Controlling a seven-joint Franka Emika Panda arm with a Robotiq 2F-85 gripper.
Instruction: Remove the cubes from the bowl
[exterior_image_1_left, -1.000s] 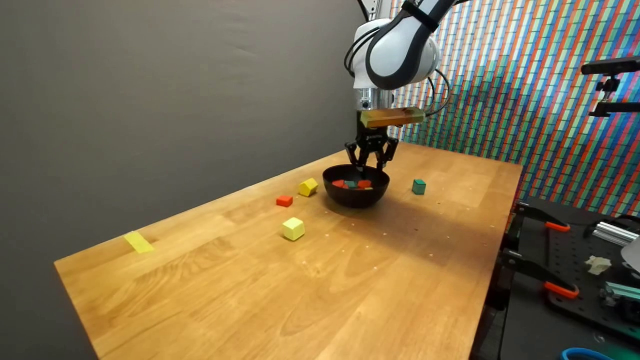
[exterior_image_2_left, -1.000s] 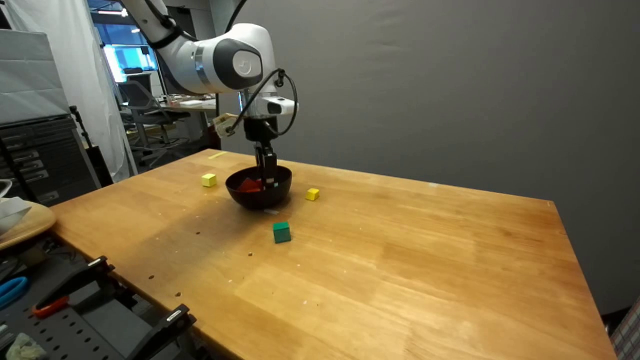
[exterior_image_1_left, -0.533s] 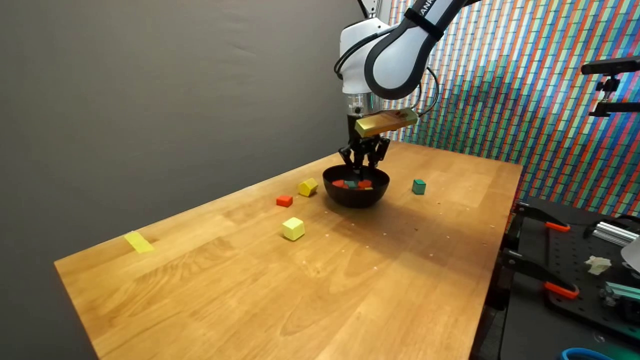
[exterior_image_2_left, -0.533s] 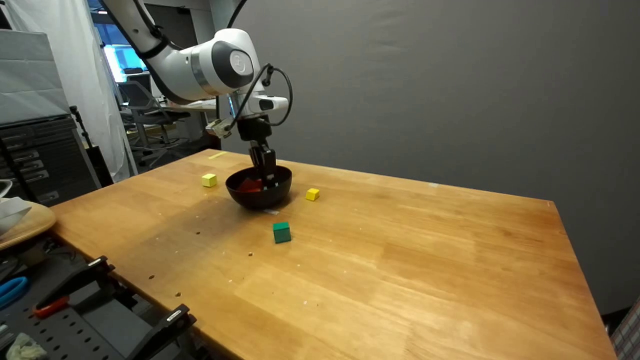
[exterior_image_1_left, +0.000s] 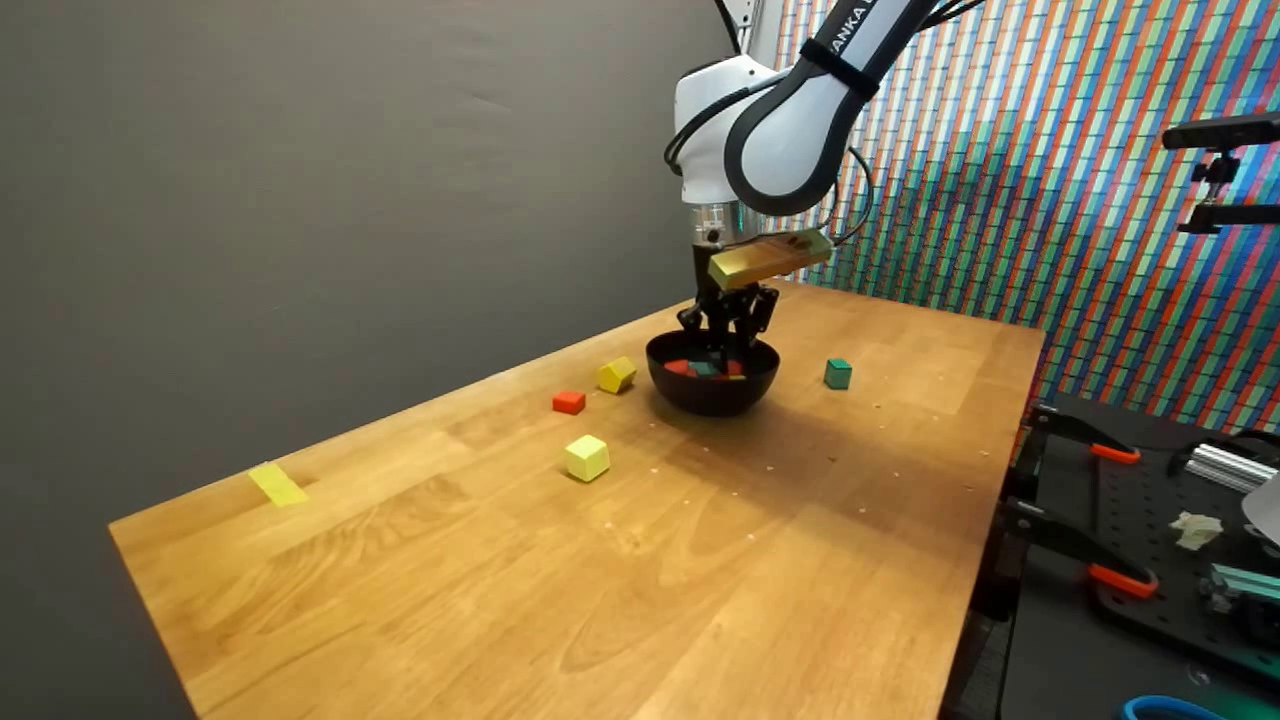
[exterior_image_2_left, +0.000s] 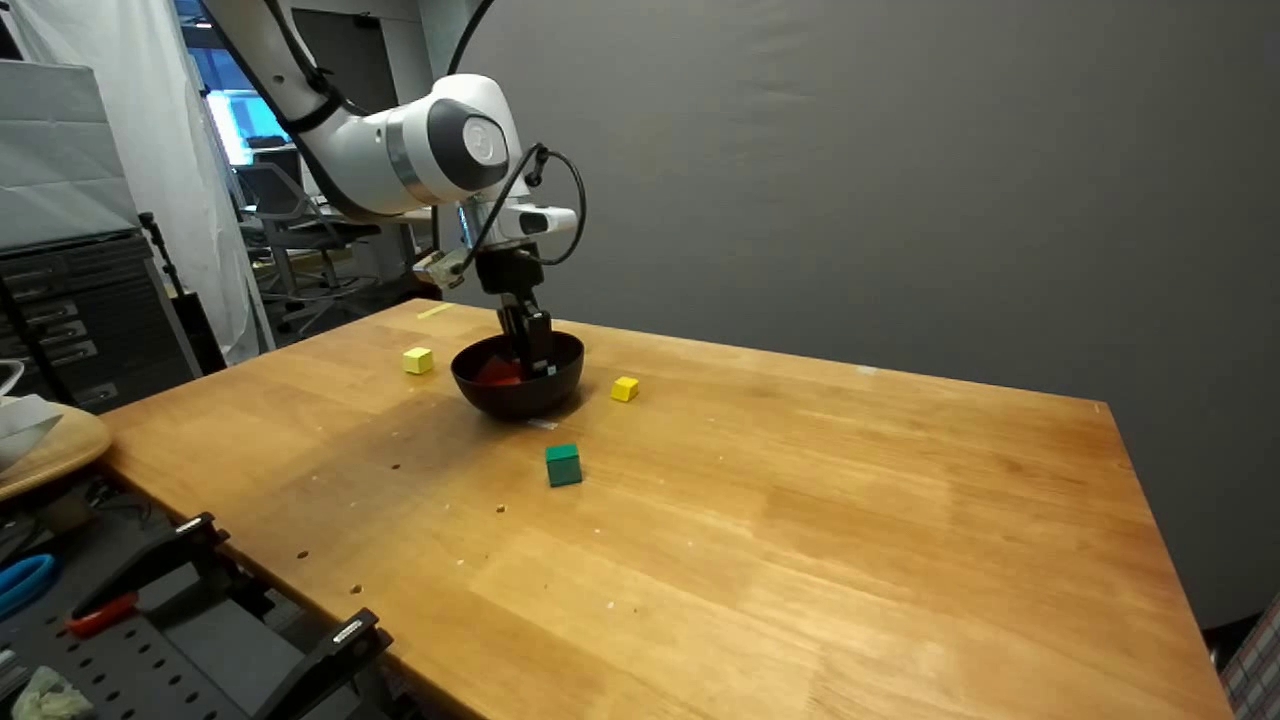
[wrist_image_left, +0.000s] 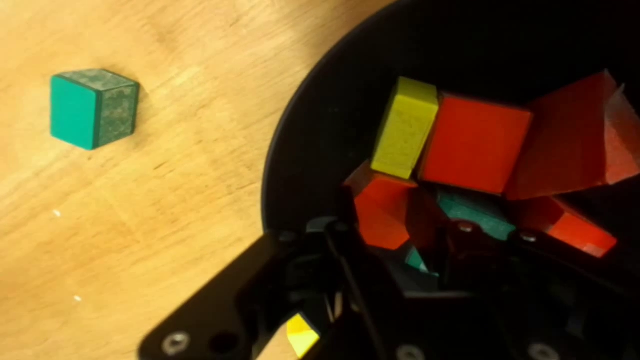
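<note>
The black bowl holds several cubes. In the wrist view they include a yellow cube, a red cube with more red blocks beside it, and a green cube deeper down. My gripper reaches down into the bowl. Its fingers stand partly apart, with another red cube in the gap between them. It is too dark to make out whether both fingers press on it. Outside the bowl lie a green cube, a yellow cube, a pale yellow cube and a red cube.
A flat yellow strip is stuck on the wooden table near its edge. Black clamps with orange ends sit at the table's side. The bowl's rim surrounds my fingers closely.
My gripper has shifted slightly and come down deeper into the bowl, and its fingers have drawn closer together. The bowl and the cubes on the table have not moved.
</note>
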